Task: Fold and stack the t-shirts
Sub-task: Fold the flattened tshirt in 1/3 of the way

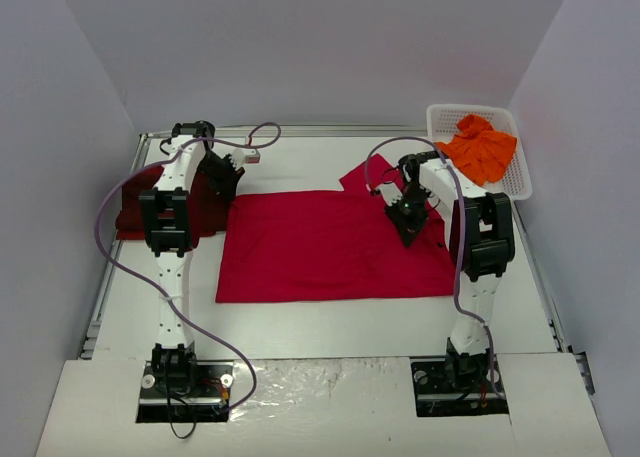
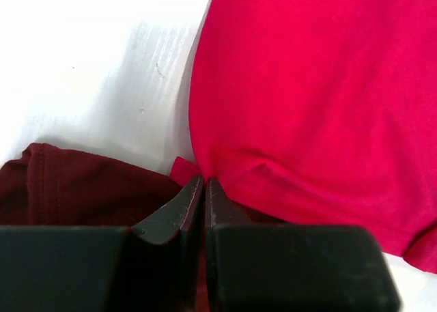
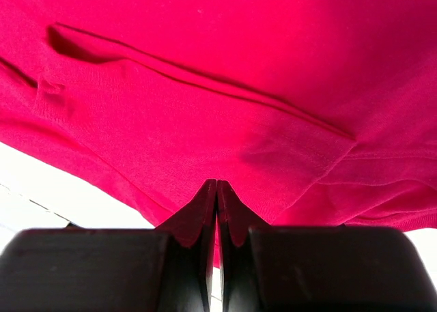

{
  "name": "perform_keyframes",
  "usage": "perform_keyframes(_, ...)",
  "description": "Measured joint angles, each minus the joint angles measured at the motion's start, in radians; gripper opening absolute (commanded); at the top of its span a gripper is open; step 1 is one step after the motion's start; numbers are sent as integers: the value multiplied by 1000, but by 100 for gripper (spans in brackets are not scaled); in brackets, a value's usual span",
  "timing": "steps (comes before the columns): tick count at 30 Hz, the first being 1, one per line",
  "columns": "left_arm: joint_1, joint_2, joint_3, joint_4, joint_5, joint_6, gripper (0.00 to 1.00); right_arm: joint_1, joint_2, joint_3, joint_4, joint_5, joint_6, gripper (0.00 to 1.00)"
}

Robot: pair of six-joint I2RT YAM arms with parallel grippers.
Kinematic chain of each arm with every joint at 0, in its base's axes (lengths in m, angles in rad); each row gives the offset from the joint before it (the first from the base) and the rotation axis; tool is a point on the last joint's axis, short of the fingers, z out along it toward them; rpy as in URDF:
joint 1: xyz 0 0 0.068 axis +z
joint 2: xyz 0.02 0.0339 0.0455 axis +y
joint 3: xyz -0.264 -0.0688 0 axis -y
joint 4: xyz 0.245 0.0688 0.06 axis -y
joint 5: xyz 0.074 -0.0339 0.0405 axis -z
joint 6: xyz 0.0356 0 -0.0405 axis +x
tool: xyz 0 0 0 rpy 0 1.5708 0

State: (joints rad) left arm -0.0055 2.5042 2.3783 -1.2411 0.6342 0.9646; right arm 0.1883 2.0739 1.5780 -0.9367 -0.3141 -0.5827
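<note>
From above, the red t-shirt (image 1: 330,247) lies spread flat across the middle of the table (image 1: 320,322), its near hem running straight and parallel to the table's front edge, with a wide band of bare white surface between that hem and the arm bases. The far right corner of the shirt is turned up and back near the right gripper (image 1: 409,235), which sits on the cloth just inside the shirt's right edge. The left gripper (image 1: 230,189) is at the shirt's far left corner. The maroon t-shirt (image 1: 130,217) lies in a low bundle by the left table edge, partly behind the left arm and close beside the red one. The orange t-shirt (image 1: 482,149) is heaped in the white basket (image 1: 517,184) at the far right corner. In the left wrist view the fingers (image 2: 174,213) are pressed together, pinching the red shirt's edge where the cloth puckers at their tips; maroon cloth lies just left of them and bare table opens beyond. In the right wrist view the fingers (image 3: 188,213) are likewise together, empty over red cloth, with a folded seam crossing above and a strip of white table showing lower left.
</note>
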Motion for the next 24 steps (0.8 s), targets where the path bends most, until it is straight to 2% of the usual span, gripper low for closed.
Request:
perform_keyframes(5, -2, 0, -10, -3, 2, -10, 2, -9, 0, 11, 4, 0, 3, 0)
perform_keyframes(9, -7, -25, -86, 28, 1, -58, 2, -24, 0, 95, 14, 12, 24, 7)
perform_keyframes(15, -25, -130, -243, 108, -7, -133, 2, -64, 31, 389, 63, 10, 66, 15)
perform_keyframes(18, -37, -183, -286, 136, -10, -164, 2, -84, 104, 556, 93, -10, 86, 16)
perform_keyframes(24, -52, -238, -316, 175, -27, -207, 2, -101, 327, 769, 103, -63, 106, 24)
